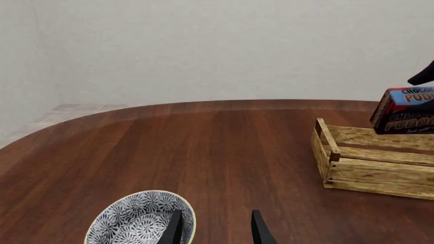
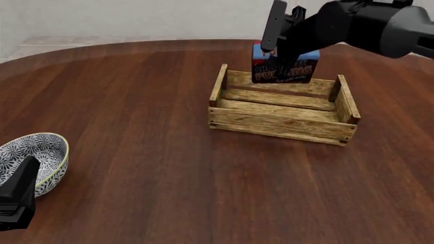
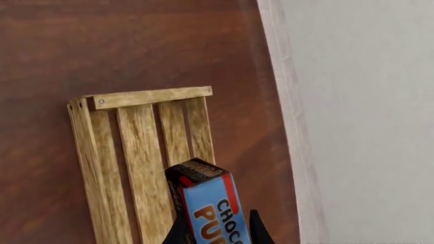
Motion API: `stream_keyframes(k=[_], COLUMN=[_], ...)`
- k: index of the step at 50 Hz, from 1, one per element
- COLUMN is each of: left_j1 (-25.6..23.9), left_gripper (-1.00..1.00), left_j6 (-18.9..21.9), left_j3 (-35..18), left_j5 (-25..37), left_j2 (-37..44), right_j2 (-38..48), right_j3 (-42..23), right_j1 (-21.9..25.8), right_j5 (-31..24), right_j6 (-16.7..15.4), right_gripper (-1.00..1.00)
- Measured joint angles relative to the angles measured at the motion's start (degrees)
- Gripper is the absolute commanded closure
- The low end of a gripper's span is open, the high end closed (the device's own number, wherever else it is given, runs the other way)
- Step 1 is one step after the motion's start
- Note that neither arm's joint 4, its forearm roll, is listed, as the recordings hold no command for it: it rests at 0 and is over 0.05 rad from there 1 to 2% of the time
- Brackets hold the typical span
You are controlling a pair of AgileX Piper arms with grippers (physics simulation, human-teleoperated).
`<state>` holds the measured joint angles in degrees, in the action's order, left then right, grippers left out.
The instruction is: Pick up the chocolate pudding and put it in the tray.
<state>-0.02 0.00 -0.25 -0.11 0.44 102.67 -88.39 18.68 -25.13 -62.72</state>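
The chocolate pudding is a small carton with a blue top and dark brown bottom. It hangs just above the far side of the tray, a light wooden slatted crate. My right gripper is shut on the carton from above. In the right wrist view the pudding sits between the fingers of the right gripper, over the tray's slats. My left gripper stands open and holds nothing, low at the near left of the table. The left wrist view shows the pudding above the tray.
A blue-and-white patterned bowl sits at the near left, right beside the left gripper, and shows in the left wrist view. The dark wooden table has a curved far edge with a pale wall behind it.
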Motion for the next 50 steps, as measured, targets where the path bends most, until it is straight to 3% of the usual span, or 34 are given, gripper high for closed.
stream_keyframes(k=[50], left_j1=[0.0], left_gripper=[-1.0], left_j6=[0.0], left_j3=[0.0], left_j5=[0.0], left_j2=[0.0], right_j2=[6.7], right_j3=[-0.9], right_j1=[-1.8], right_j5=[3.7], right_j6=[2.9], right_gripper=[1.0])
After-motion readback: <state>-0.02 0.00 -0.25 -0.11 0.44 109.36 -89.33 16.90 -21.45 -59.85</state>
